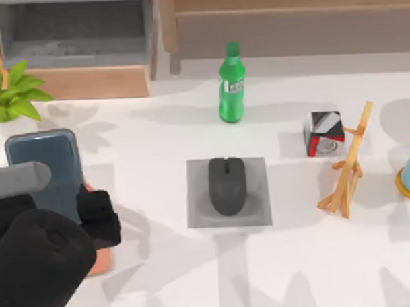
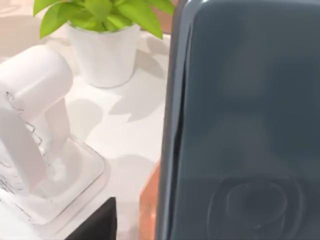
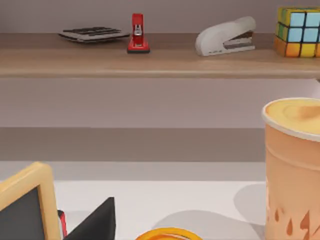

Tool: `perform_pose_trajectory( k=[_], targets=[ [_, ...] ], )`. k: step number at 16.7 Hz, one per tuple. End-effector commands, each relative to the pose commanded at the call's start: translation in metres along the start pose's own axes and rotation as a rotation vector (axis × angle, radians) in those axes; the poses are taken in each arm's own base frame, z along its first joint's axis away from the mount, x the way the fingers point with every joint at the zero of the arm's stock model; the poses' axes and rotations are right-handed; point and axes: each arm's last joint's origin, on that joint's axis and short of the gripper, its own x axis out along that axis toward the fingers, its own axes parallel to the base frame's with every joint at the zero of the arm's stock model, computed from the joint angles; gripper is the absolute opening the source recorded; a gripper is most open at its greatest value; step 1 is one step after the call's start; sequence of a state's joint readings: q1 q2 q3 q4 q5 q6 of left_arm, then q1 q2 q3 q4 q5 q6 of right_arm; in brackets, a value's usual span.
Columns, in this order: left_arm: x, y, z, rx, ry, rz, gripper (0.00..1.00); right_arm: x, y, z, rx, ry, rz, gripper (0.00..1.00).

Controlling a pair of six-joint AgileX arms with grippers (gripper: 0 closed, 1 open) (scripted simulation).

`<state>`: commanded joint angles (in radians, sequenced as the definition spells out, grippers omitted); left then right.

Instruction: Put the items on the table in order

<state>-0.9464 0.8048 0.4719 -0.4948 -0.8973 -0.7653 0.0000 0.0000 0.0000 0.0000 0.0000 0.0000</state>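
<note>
Surface, white and broad, carries everything. Left gripper, at eight o'clock, has its jaws open around the near end of the smartphone, whose long axis runs six to twelve above an orange-brown stand. Glossy and stiff, the slab looks slippery; its long edges seem the safest hold. Mouse sits centrally on a grey pad, nose toward twelve, light and rigid. Right arm idle; jaws cannot be judged.
</note>
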Motion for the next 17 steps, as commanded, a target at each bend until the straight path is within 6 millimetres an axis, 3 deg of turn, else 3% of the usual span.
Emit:
perform_pose_trajectory(
  k=[8,17],
  targets=[
    [0.009,0.052,0.007,-0.095,-0.122,-0.182,1.00,0.000,0.000,0.000,0.000,0.000,0.000,1.00],
    [0.025,0.104,-0.019,0.056,-0.444,-0.163,1.00,0.000,0.000,0.000,0.000,0.000,0.000,1.00]
  ],
)
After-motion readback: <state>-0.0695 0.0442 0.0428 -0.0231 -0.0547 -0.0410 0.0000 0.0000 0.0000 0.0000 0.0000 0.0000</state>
